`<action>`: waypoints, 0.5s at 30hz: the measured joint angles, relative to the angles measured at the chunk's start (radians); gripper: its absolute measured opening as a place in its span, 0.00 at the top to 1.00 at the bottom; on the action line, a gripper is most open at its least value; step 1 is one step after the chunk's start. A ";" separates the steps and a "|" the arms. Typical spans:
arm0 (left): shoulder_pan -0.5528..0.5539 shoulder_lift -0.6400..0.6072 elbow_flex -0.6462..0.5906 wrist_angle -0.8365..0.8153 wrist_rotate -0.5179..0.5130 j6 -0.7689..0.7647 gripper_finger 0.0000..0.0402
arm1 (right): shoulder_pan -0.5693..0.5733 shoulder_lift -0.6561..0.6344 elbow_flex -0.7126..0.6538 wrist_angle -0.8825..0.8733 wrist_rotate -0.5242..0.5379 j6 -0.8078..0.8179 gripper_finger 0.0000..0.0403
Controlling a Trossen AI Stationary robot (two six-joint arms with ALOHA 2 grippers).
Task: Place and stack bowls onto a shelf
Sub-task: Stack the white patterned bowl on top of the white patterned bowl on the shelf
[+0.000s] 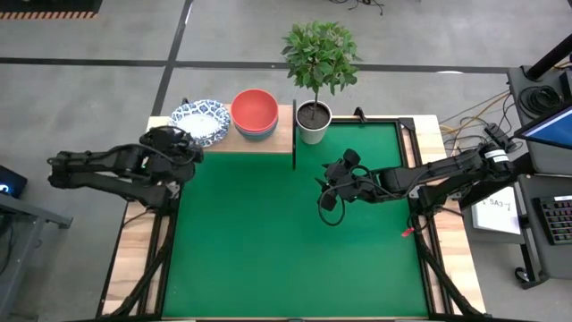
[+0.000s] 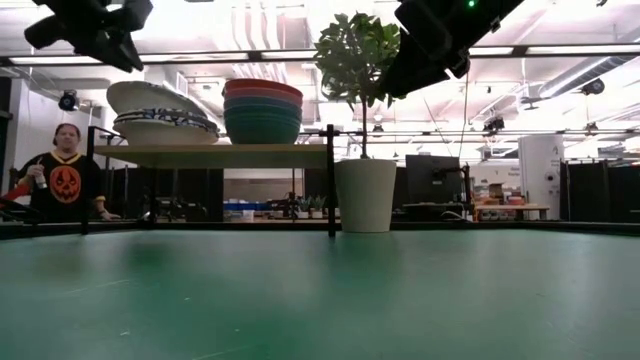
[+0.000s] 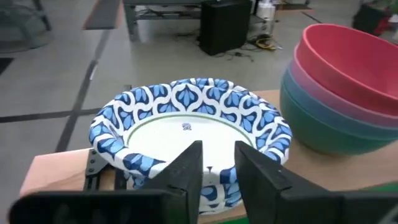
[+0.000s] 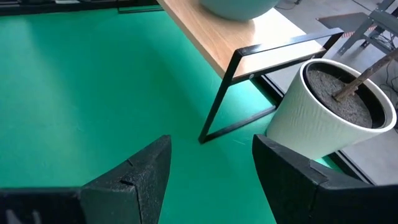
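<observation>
The bare-wood shelf (image 1: 268,140) stands on its black frame at the far edge of the green mat. Two stacks rest on it: white bowls with blue-patterned rims (image 1: 201,119) on the left and plain bowls with the red one on top (image 1: 255,111) on the right. In the low view the top patterned bowl (image 2: 150,98) sits tilted on its stack. My left gripper (image 1: 189,143) hovers just near of and above the patterned stack (image 3: 186,118), fingers slightly open (image 3: 217,148), holding nothing. My right gripper (image 1: 331,195) hangs open over the mat (image 4: 211,146), empty.
A white plant pot (image 1: 313,121) with a small tree stands right of the shelf's black end frame (image 4: 236,93), close to my right gripper. The green mat (image 1: 286,241) stretches toward the near edge. A person (image 2: 60,180) stands in the room behind the table.
</observation>
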 joint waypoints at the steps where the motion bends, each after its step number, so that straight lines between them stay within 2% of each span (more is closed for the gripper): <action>1: 0.011 0.008 -0.001 0.009 -0.001 0.002 0.83 | 0.000 0.000 0.000 0.001 0.000 0.001 0.47; 9: 0.142 0.055 0.000 0.056 0.008 0.090 0.98 | 0.000 0.000 0.000 0.010 0.000 0.020 0.47; 15: 0.193 0.106 0.000 0.074 0.039 0.122 0.99 | 0.000 0.000 -0.015 0.009 0.000 0.038 0.47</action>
